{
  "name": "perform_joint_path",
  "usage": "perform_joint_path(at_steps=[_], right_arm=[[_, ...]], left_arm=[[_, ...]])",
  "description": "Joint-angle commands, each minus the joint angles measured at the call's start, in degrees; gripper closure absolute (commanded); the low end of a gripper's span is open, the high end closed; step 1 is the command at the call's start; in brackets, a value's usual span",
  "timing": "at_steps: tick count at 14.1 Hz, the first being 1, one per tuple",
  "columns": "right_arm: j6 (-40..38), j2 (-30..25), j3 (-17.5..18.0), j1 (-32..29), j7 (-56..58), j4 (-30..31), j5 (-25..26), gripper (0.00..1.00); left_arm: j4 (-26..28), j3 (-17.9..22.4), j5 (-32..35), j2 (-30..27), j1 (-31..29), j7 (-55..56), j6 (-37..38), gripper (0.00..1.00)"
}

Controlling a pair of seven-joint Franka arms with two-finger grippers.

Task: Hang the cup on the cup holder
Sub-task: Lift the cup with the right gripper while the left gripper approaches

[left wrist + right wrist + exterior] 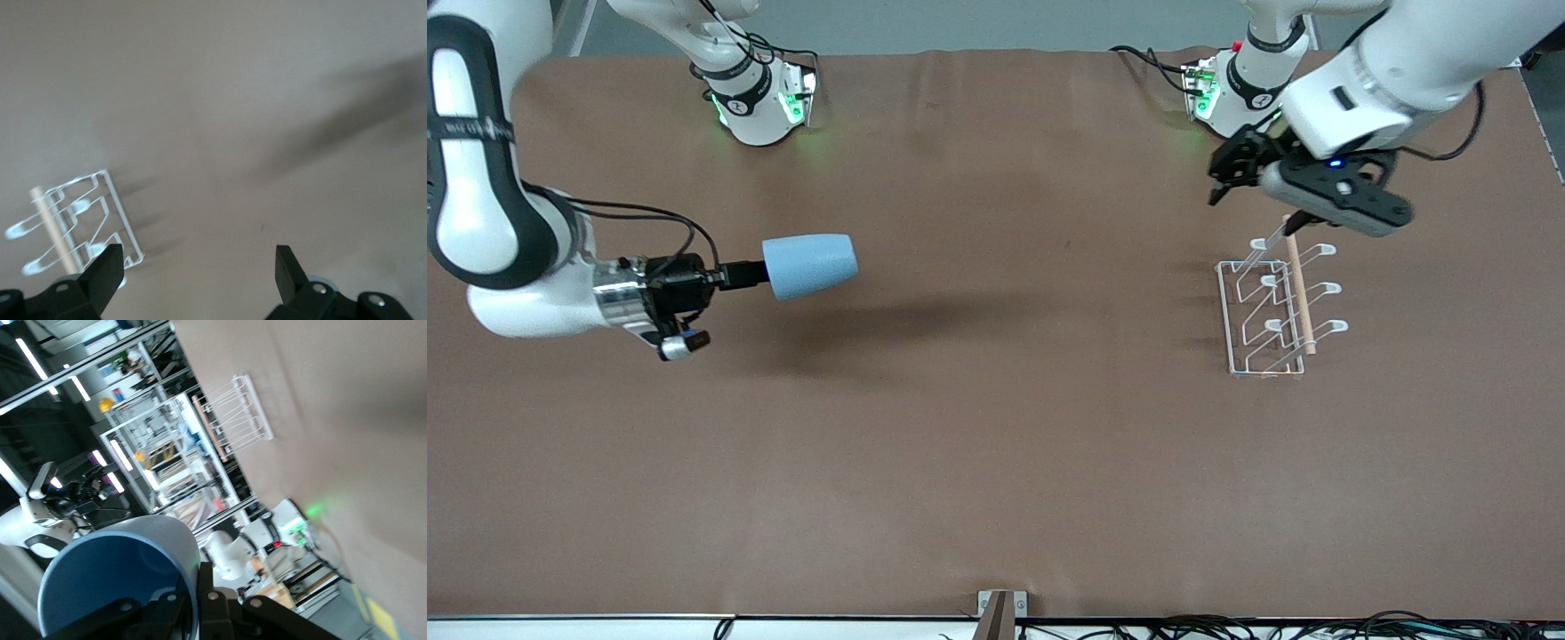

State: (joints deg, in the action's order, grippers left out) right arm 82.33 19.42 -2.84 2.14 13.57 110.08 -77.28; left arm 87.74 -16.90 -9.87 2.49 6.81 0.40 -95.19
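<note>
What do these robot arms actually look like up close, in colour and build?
Both arms are glossy white rounded shells with black bands at the joints and green lights at their bases. Loose black cables run along them. The right tool is black on a silvery metal collar; the left tool is black with a grey camera block showing a blue light.

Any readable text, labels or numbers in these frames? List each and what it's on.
Right arm: white lettering on its black band, too blurred to read.
Round marks on both arm bases: too small to read.
Cup and cup holder: no text or labels.
</note>
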Motion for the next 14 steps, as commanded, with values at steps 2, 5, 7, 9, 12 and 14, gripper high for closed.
perform_joint_path(at_steps=[2,5,7,9,12,14], right_arm=[[-0.9,2.1,-0.2,4.0,0.8,-0.4,-7.1,1.0],[-0.8,3.6,-0.2,6.6,0.8,-1.3,-9.9,1.0],[-0.3,4.2,-0.2,8.0,0.8,-1.4,-11.7,1.0],[-0.3,5.4,-0.2,8.6,0.8,-2.8,-11.8,1.0],[0.5,6.8,-0.3,9.5,0.8,-4.1,-11.9,1.0],[2.8,6.8,-0.3,10.3,0.1,-5.1,-11.6,1.0]], left_arm=[[-9.5,-0.1,-0.2,9.2,5.2,-0.1,-1.2,0.0],[-9.8,-0.1,-0.2,12.3,8.7,-0.5,-8.0,0.0],[-10.7,0.2,0.5,14.1,11.6,-0.1,-11.7,0.0],[-13.5,0.6,2.0,16.6,14.4,-0.1,-13.0,0.0],[-18.1,0.9,5.6,19.6,18.1,-0.1,-13.3,0.0],[-18.6,0.9,5.9,20.5,19.9,-0.1,-16.4,0.0]])
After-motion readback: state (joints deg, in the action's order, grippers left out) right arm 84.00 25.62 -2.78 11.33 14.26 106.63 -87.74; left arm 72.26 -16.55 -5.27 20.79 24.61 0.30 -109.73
